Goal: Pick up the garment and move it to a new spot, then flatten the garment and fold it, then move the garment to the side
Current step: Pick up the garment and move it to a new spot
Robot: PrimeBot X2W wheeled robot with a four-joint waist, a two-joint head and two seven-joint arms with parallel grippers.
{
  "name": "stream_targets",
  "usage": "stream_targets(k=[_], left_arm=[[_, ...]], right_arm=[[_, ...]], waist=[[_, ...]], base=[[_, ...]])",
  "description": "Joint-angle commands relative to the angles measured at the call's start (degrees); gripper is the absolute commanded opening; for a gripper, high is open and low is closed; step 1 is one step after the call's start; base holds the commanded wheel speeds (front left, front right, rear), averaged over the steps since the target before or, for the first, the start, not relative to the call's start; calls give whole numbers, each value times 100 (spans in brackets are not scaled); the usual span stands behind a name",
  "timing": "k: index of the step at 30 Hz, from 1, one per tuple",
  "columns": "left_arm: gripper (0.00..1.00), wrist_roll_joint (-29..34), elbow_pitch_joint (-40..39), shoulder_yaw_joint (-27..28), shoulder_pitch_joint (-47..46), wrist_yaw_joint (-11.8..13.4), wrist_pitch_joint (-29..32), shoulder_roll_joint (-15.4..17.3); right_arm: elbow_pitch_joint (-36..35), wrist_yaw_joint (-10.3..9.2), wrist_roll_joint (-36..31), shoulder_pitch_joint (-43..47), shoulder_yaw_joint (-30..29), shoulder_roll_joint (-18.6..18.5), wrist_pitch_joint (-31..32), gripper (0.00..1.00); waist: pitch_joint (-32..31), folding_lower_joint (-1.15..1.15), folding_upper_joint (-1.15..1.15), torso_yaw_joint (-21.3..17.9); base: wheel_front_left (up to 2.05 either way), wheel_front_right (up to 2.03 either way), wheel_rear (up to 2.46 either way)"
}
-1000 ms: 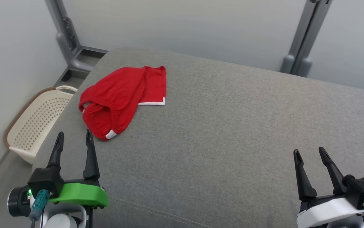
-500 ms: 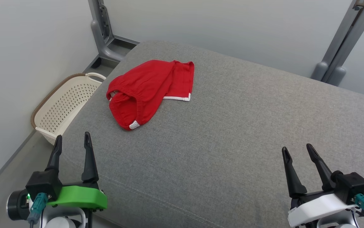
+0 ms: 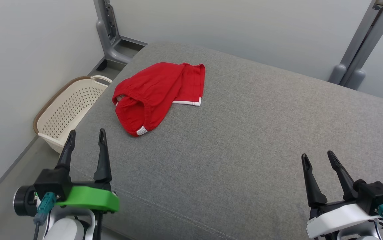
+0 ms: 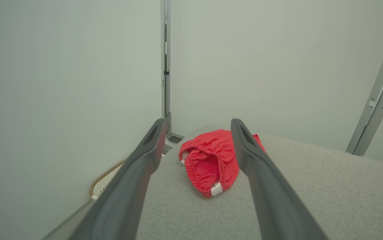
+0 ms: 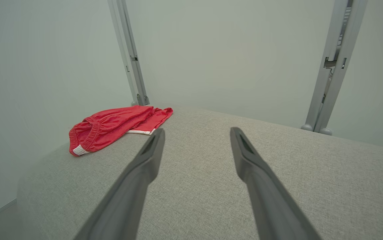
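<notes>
The crumpled red cloth garment [image 3: 158, 93] lies far-left on the grey upholstered cushion [image 3: 251, 140]; left gripper [image 3: 87, 131] and right gripper [image 3: 317, 154] both gape empty. A shallow pinch may snag one layer (it lies bunched) and slip.

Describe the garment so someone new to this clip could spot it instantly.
Start at the wide grey cushion. Near its far left corner, beside the cream basket on the floor, lies the garment: crumpled red shorts with white trim, the only red thing there.
</notes>
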Motion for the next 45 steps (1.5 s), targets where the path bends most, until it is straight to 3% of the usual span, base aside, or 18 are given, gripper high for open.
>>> stream_targets(k=[1, 6, 11, 22, 29, 37, 38, 40, 45], left_arm=[[100, 57, -44, -23, -204, -46, 48, 29], [100, -58, -114, -14, -838, -252, 366, 95], [100, -346, 299, 67, -1811, -466, 1062, 87], [100, -1181, 3241, 79, -3544, -1303, 2018, -325], [100, -1532, 4822, 277, -4178, -1515, 2238, -409], [100, -1830, 5922, 533, -4585, -1573, 2292, -460], [86, -1824, 6032, 543, -4637, -1554, 2250, -446], [0, -1872, 6230, 584, -4712, -1552, 2208, -450], [0, -1734, 6547, 510, -4893, -1600, 1818, -333]], right_arm=[[-41, -8, 14, 72, -24, -32, -1, 100], [-150, -8, -36, -8, -46, -78, 78, 100], [-366, -8, -101, -216, -41, -216, 186, 100], [-629, -8, -34, -685, -21, -496, 227, 100], [-607, -8, 16, -935, -67, -610, 169, 100], [-648, -8, 22, -1111, -57, -755, 186, 100], [-641, -8, 26, -1127, -61, -769, 186, 100], [-624, -8, 35, -1153, -59, -786, 186, 100], [-592, -8, 50, -1150, -117, -814, 213, 100]], waist=[[15, 0, 0, 8], [190, 0, 0, -144], [648, 0, 0, -484], [1884, 0, 0, -1389], [2424, 0, 0, -1688], [2737, 0, 0, -1788], [2754, 0, 0, -1792], [2767, 0, 0, -1799], [2676, 0, 0, -1771]], base=[[0, 0, 0], [0, 0, 0], [0, 0, 0], [0, 0, 0], [0, 0, 0], [0, 0, 0], [0, 0, 0], [0, 0, 0], [0, 0, 0]])
